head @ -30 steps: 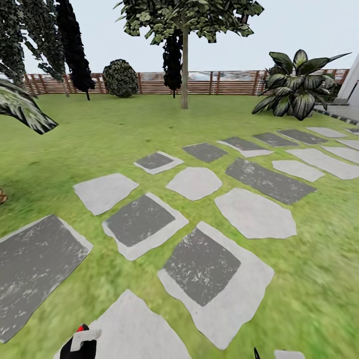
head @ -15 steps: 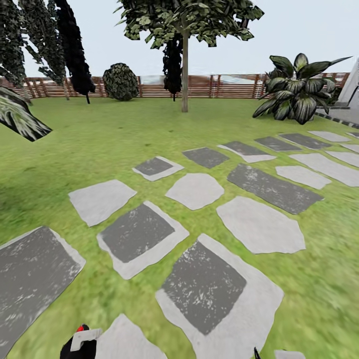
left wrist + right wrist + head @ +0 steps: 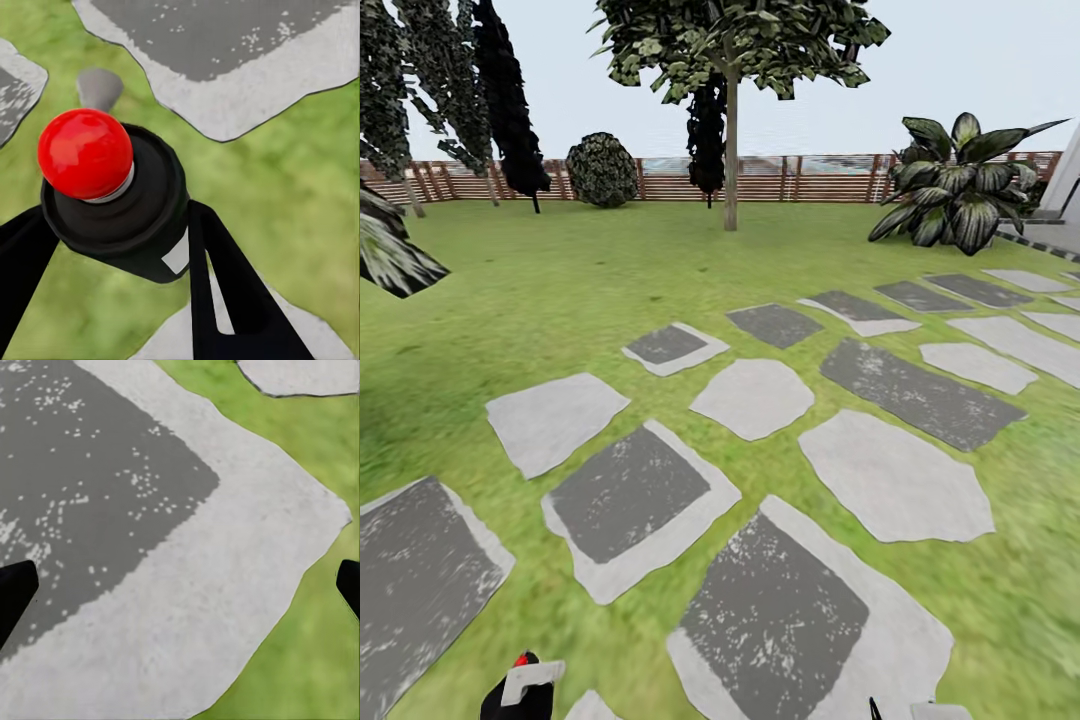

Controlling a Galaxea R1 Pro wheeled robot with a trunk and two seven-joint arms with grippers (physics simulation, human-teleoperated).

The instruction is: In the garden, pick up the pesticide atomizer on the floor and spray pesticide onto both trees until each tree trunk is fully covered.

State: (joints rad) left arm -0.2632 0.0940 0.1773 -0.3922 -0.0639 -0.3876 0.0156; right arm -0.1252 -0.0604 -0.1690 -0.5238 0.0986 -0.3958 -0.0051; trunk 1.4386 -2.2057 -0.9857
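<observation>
Between my left fingers (image 3: 217, 292) sits the pesticide atomizer (image 3: 112, 210), pinched at both sides, its long axis running toward the wrist camera and its red knob (image 3: 86, 154) facing it, over grass and stone slabs (image 3: 630, 495). My right gripper (image 3: 180, 585) hangs spread wide above one slab. Across the lawn stands one pale tree trunk (image 3: 731, 160) before the slat fence (image 3: 800, 178).

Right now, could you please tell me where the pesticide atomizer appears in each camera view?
Head view: the pesticide atomizer sits at the bottom edge, left of centre, with its red tip peeking up.
Left wrist view: close up near the centre, red knob facing the camera, between the left pincer's fingers.
Right wrist view: the open right pincer hangs over stone, holding nothing.
Shared landmark: dark-centred stepping stones in grass.
</observation>
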